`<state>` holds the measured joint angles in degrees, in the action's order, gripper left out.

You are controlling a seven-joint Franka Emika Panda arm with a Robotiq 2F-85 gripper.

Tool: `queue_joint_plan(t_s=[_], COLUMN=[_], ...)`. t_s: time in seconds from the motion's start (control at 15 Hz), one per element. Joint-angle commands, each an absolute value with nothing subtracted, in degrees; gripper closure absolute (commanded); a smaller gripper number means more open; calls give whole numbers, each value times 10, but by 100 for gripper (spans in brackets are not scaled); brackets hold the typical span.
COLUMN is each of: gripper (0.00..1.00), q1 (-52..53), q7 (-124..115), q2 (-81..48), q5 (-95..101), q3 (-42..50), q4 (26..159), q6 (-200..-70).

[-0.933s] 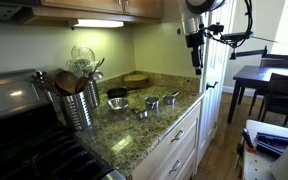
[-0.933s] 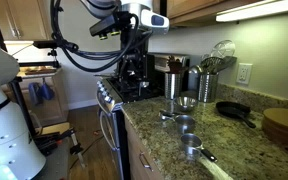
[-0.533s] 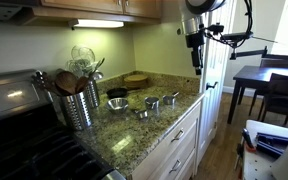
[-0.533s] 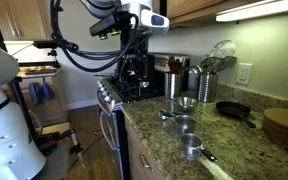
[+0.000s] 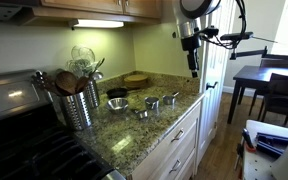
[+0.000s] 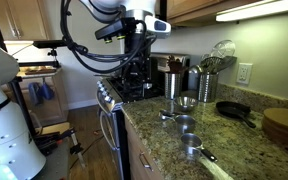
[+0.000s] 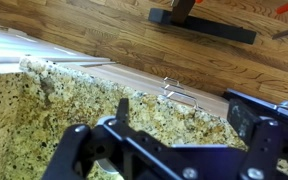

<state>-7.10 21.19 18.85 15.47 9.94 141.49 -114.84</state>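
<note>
Arm (image 5: 198, 7) nudged toward countertop (image 7: 39, 110) — fingers (image 7: 252, 118) apart, high above its edge.

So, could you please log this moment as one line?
gripper: open, empty | position: above speckled granite countertop edge | nearest: small steel measuring cups

My claw (image 5: 192, 66) hangs in open air, high over the front rim of the granite counter (image 5: 134, 128). Straight below me the stone is bare, so there is room to come down there. Further in, a row of measuring cups (image 5: 152, 102) and a small skillet (image 5: 117, 95) fill the middle. A tall utensil holder (image 5: 79, 105) stands by the stove (image 5: 19, 150), its handles sticking up. The upper cabinets (image 5: 104, 8) cap the space over the back of the counter. Off the counter's rim, toward the wooden floor (image 7: 134, 35), the way is open.
</note>
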Motion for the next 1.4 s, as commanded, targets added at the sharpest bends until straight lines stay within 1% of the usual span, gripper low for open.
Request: queue_joint_plan(t_s=[0.0,0.33,0.8,1.33], gripper=[0,0,0,0], q1=[-62,-58,-40,-24], q7=[192,163,95,50], q2=[130,59,-26,-107], q5=[158,156,143,100], q3=[88,65,32,15], q4=[1385,1343,1264,1193], q6=[-1184,-1231,-1217,-1235])
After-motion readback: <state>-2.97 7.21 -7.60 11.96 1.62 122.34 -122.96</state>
